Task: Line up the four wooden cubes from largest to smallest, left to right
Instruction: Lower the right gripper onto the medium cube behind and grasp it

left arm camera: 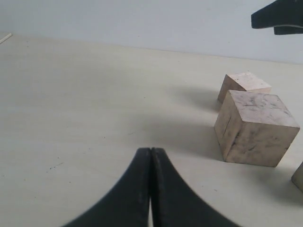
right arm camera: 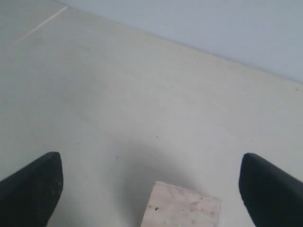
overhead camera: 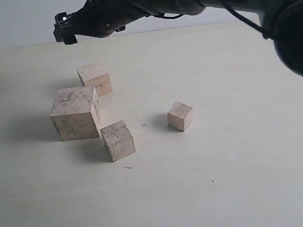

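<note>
Evidently the right hand (overhead camera: pixel 63 29) hangs spread wide, empty, over a mid-size wooden cube (right arm camera: pixel 182 210) sitting below, btwn its fingers; prob. lining up a grasp. Largest cube (overhead camera: pixel 76 113) is just beside that one, smallest cube (overhead camera: pixel 180 115) well apart. Left hand (left arm camera: pixel 150 189) is clenched, empty, well above the surface (left arm camera: pixel 71 118), likely parked out of the way.

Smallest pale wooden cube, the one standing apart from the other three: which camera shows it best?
The exterior view: the smallest pale wooden cube sits whole and unobstructed there, on bare table. Neither wrist view shows it at all.

A lab-like test bench: bare pale tabletop (overhead camera: pixel 242 180) against plain wall (overhead camera: pixel 16 19).
</note>
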{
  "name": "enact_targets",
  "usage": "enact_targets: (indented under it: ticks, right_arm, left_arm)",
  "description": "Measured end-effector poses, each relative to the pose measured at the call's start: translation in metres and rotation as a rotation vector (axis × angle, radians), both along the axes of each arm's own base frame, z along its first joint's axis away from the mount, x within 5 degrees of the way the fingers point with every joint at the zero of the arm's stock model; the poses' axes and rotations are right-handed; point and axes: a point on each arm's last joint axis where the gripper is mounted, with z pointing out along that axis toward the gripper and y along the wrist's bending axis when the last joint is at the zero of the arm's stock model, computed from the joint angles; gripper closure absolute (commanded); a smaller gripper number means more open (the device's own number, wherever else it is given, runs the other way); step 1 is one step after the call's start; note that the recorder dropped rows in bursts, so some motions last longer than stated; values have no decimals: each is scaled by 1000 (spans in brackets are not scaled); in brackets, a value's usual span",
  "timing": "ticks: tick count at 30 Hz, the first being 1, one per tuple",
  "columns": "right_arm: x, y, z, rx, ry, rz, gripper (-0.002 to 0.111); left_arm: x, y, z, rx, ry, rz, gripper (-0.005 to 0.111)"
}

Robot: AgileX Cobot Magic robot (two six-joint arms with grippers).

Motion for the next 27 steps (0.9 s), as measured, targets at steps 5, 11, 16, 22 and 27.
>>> enact_targets:
  ticks: [5, 11, 16, 22, 27]
  right_arm:
    - [11, 1, -7, -189, 99, -43, 15]
    - [14, 6, 11, -169, 111, -70, 15]
    - [14, 8, 16, -150, 116, -90, 15]
    - [14, 13, -11, -211, 126, -85, 15]
    - [12, 18, -38, -266, 140, -70, 15]
  left_arm:
    - [0, 0, 0, 0, 0, 0, 107]
    - [0, 0, 0, 0, 0, 0, 107]
    - [0, 0, 0, 0, 0, 0, 107]
    - [0, 0, 0, 0, 0, 0, 107]
    - [0, 0, 0, 0, 0, 0, 107]
